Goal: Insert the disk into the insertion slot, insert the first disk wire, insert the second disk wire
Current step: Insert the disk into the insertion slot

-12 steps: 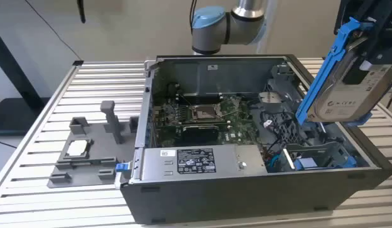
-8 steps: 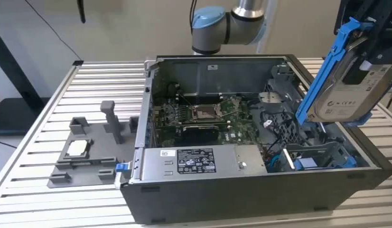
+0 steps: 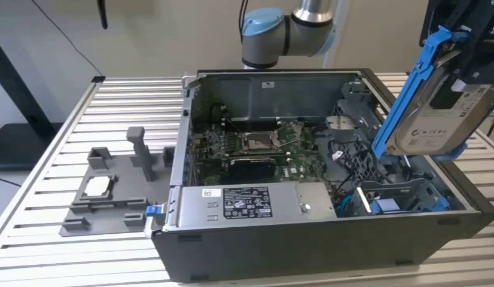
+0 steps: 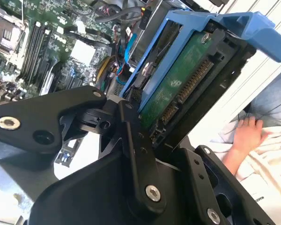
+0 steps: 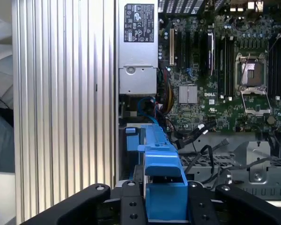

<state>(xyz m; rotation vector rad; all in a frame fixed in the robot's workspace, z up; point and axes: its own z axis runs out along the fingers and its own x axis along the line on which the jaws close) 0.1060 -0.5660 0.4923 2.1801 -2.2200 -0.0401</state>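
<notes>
Disk [image 3: 435,119]: one, silver-grey with a white label, in a bright blue carrier; it hangs on edge, tilted, above the case's side at the exterior view's right, clear of the bay below.
Tool [image 5: 164,206]: one, clenched on the disk; in the first wrist view its black fingers [image 5: 131,206] press the blue carrier from both sides.
Arm [image 3: 267,30]: one; a blue-capped joint stands beyond the far wall of the case, and the tool reaches in from the exterior view's upper right.
Insertion slot [image 3: 399,197]: one grey metal bay with blue edging, at the case's near corner on the exterior view's right, below the disk.
Computer case [image 3: 311,251]: one, open on top, with the motherboard [image 3: 255,143] showing inside.
Power supply [image 3: 247,203]: one grey box along the near wall.
Cables [image 5: 201,131]: several, loose beside the bay; I cannot count them.
Fixture [image 3: 103,209]: one grey moulded tray at the exterior view's left of the case.
Hand [image 4: 246,136]: one, a person's, beyond the disk in the second wrist view.
Desk [image 3: 127,101]: one, of slatted aluminium.
</notes>
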